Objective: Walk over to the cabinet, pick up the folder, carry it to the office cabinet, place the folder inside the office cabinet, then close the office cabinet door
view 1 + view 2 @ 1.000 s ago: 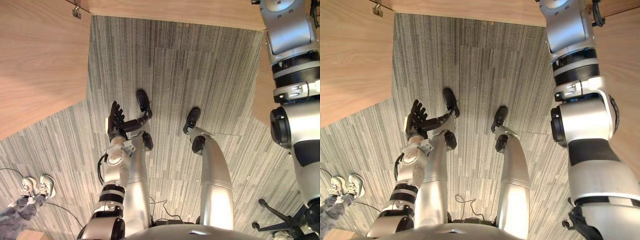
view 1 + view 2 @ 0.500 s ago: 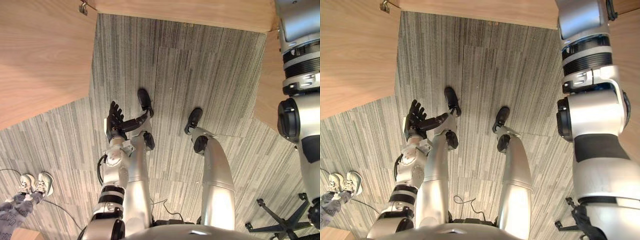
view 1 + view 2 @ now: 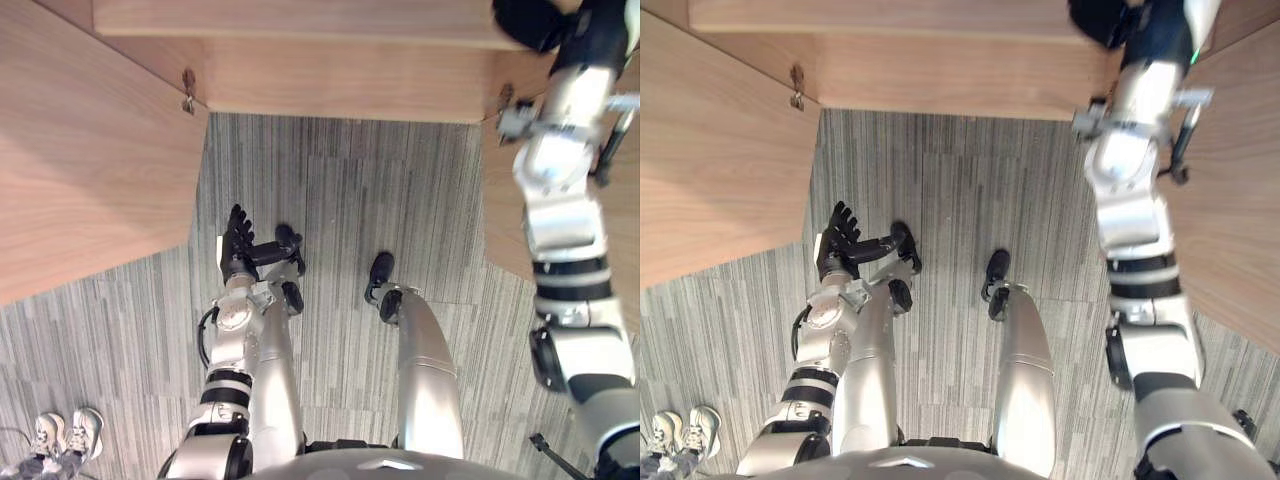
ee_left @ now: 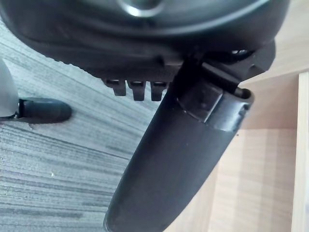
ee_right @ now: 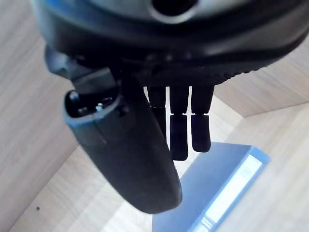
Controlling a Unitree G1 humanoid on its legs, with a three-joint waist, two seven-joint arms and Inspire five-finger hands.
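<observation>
A blue folder with a white label strip stands upright on a light wooden shelf inside the office cabinet. My right hand hovers just above it, fingers still bent and only starting to open, not touching it. In the eye views the right arm stretches up and forward, and the right hand is at the cabinet's upper edge. My left hand hangs low at my left side, open and holding nothing, with its thumb over the carpet.
The cabinet's left door stands open at my left and the right door at my right, with striped grey carpet between them. A person's shoes are at the lower left.
The camera has tilted, bringing the cabinet's front edge into view. My right arm has risen and reached forward into the cabinet. The left hand stays hanging open.
</observation>
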